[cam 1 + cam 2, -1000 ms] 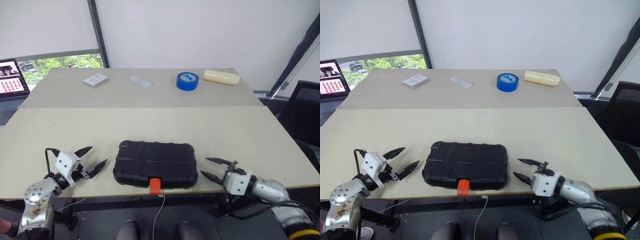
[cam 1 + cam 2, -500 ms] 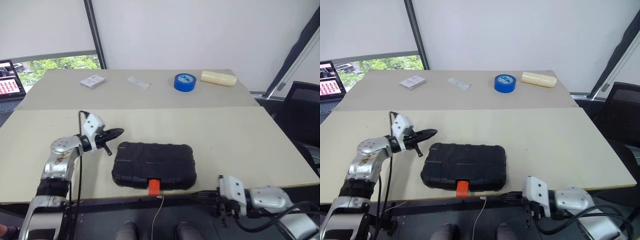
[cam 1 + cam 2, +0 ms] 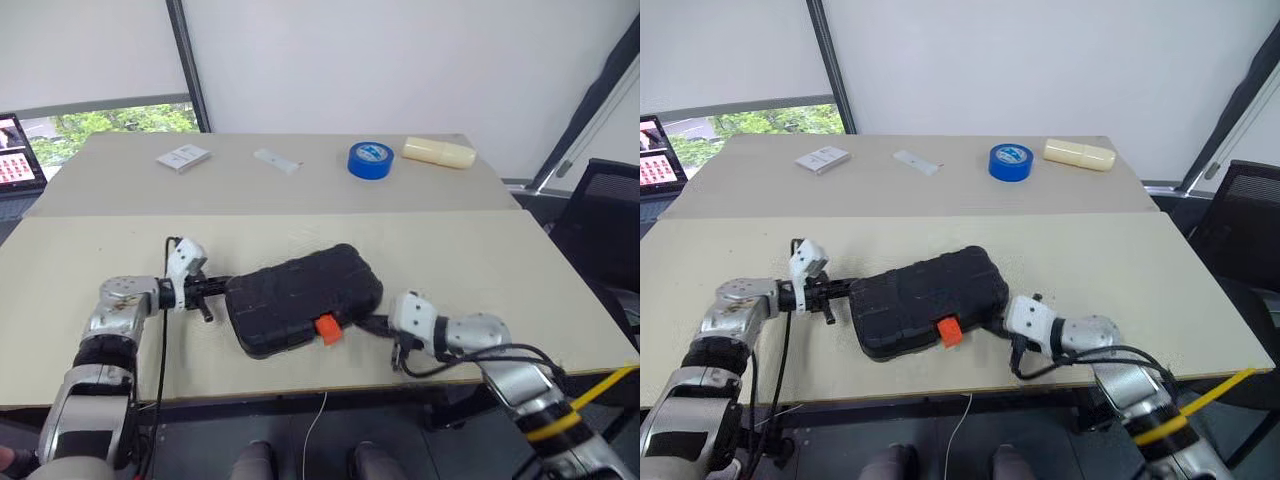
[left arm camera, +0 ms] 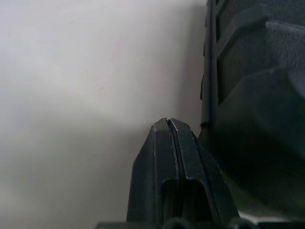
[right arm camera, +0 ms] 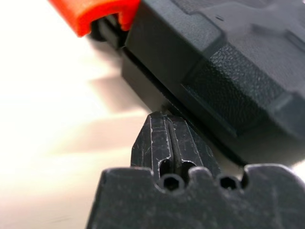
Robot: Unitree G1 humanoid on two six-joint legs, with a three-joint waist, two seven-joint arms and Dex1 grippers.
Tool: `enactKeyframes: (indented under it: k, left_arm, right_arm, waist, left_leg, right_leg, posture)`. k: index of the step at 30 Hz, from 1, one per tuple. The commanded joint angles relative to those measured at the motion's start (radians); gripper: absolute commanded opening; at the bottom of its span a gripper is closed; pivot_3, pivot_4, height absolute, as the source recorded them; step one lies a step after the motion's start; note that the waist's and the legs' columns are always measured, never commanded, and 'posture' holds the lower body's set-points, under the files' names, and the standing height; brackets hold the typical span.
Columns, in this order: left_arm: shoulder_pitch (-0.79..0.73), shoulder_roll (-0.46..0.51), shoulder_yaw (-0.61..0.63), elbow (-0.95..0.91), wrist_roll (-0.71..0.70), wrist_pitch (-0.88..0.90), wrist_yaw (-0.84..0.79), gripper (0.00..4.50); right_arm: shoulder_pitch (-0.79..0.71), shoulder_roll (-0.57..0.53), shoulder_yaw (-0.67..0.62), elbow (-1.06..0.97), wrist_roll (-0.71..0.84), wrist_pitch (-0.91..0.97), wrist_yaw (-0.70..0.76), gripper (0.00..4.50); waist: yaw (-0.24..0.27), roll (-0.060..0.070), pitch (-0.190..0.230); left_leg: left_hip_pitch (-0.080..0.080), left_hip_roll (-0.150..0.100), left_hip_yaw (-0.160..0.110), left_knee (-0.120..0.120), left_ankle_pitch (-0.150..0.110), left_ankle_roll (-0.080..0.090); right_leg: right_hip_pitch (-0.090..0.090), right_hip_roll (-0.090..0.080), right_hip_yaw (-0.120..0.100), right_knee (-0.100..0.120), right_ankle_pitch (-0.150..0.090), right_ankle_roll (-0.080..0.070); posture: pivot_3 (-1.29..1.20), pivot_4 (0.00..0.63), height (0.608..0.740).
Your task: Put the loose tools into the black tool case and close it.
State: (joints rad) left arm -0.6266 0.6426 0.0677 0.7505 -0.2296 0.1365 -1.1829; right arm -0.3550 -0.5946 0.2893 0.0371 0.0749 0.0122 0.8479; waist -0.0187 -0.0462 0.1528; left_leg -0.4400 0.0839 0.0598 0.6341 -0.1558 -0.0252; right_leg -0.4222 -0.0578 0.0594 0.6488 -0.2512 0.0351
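L gripper [image 4: 167,125]: I see both fingers pressed flat together, clenched on nothing, tip right at the tool case's [image 3: 300,297] short left end, touching or a hair off, can't tell which. In the head view the L gripper [image 3: 212,288] lies low over the table [image 3: 500,260], pointing at that same end.

R gripper [image 5: 167,119]: fingers also squeezed together, nothing between them, tip up against the case's lower edge near its front-right corner. The orange latch [image 5: 90,14] sits further along that same edge, away from the tip. Head view has the R gripper [image 3: 995,322] at the case's right end, just beside the latch [image 3: 948,331].

Case itself: lid down, black textured shell up, lying skewed on the table w/ its right end swung away from me and its left end nearer the front edge. Latch sticks out from the front side, toward the right half. Case is on the near half of the table, btwn my two grippers.

Well beyond the case, on the far half of the table: blue tape roll [image 3: 372,159], a cream cylinder [image 3: 439,153] just to its right, a small white strip [image 3: 277,160] to its left, and a small white card or pack [image 3: 182,157] further left. All well apart from the case.

A laptop screen [image 3: 15,155] shows off the table's far-left edge.
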Motion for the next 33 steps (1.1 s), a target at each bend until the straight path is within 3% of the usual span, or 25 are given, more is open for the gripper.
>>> enactKeyframes:
  k: [1, 7, 10, 14, 19, 21, 25, 26, 33]
  left_arm:
    - [0.056, 0.004, 0.121, -0.119, -0.106, 0.070, 0.064, 0.05]
    - [0.063, 0.031, 0.167, -0.346, -0.231, 0.183, 0.000, 0.05]
    - [0.033, 0.010, 0.084, -0.484, -0.254, 0.262, -0.036, 0.05]
    - [-0.004, -0.060, -0.088, -0.573, -0.173, 0.343, 0.020, 0.05]
    - [0.011, -0.120, -0.292, -0.510, 0.005, 0.321, 0.090, 0.05]
    - [0.031, -0.139, -0.336, -0.467, 0.056, 0.304, 0.125, 0.05]
    - [0.058, -0.159, -0.333, -0.459, 0.060, 0.286, 0.137, 0.05]
    - [0.061, -0.159, -0.331, -0.466, 0.061, 0.287, 0.139, 0.05]
    - [0.051, -0.144, -0.318, -0.470, 0.067, 0.281, 0.145, 0.05]
  right_arm:
    - [-0.083, 0.024, -0.075, 0.165, -0.004, -0.121, -0.025, 0.00]
    - [-0.009, 0.003, -0.148, 0.144, 0.101, -0.166, 0.089, 0.00]
    - [0.070, -0.009, -0.181, 0.065, 0.158, -0.153, 0.127, 0.00]
    - [0.133, -0.010, -0.200, -0.060, 0.214, -0.091, 0.133, 0.00]
    - [0.120, 0.012, -0.175, -0.170, 0.225, -0.020, 0.119, 0.00]
    - [0.100, 0.023, -0.160, -0.196, 0.217, 0.008, 0.114, 0.00]
    - [0.077, 0.044, -0.117, -0.212, 0.198, 0.039, 0.125, 0.00]
    - [0.070, 0.051, -0.095, -0.199, 0.177, 0.040, 0.124, 0.00]
    - [0.045, 0.095, -0.027, -0.078, 0.084, 0.011, 0.105, 0.00]
  waist:
    - [0.000, 0.000, 0.000]
    - [0.016, 0.000, 0.001]
    - [0.026, 0.000, 0.001]
    - [0.028, 0.000, 0.000]
    - [0.008, 0.001, -0.001]
    - [0.006, 0.008, -0.005]
    - [0.007, 0.011, -0.009]
    - [0.007, 0.011, -0.011]
    - [0.006, 0.014, -0.018]
  left_leg:
    - [0.000, 0.000, 0.000, 0.000, 0.000, 0.000]
    - [-0.001, 0.000, 0.000, 0.000, 0.000, 0.000]
    - [-0.001, -0.001, 0.000, 0.000, 0.000, 0.000]
    - [-0.001, -0.001, 0.000, 0.002, 0.000, 0.000]
    - [0.000, -0.001, 0.000, 0.003, 0.000, 0.000]
    - [0.002, -0.001, -0.001, 0.003, 0.000, 0.000]
    - [0.016, -0.002, 0.000, 0.002, 0.000, 0.000]
    - [0.019, -0.002, -0.001, 0.001, 0.000, 0.000]
    - [0.019, -0.002, 0.000, 0.000, 0.000, 0.000]
  right_leg:
    - [0.000, 0.000, 0.000, 0.000, 0.001, -0.001]
    - [0.000, 0.000, 0.000, 0.000, 0.001, -0.002]
    - [0.001, -0.001, 0.000, -0.001, 0.001, -0.002]
    - [0.002, 0.000, 0.001, 0.000, 0.001, 0.000]
    - [0.002, 0.002, 0.004, 0.000, 0.001, 0.003]
    - [0.004, 0.002, 0.005, 0.000, 0.001, 0.003]
    - [0.018, 0.001, 0.006, -0.002, -0.003, 0.006]
    - [0.020, 0.001, 0.006, -0.002, -0.006, 0.000]
    - [0.020, 0.001, 0.007, -0.002, -0.008, -0.002]
  posture:
    - [0.00, 0.150, 0.740]
    - [0.00, 0.150, 0.740]
    - [0.00, 0.150, 0.740]
    - [0.00, 0.150, 0.740]
    - [0.00, 0.150, 0.740]
    - [0.00, 0.150, 0.740]
    - [0.00, 0.150, 0.740]
    - [0.00, 0.150, 0.740]
    - [0.00, 0.150, 0.740]
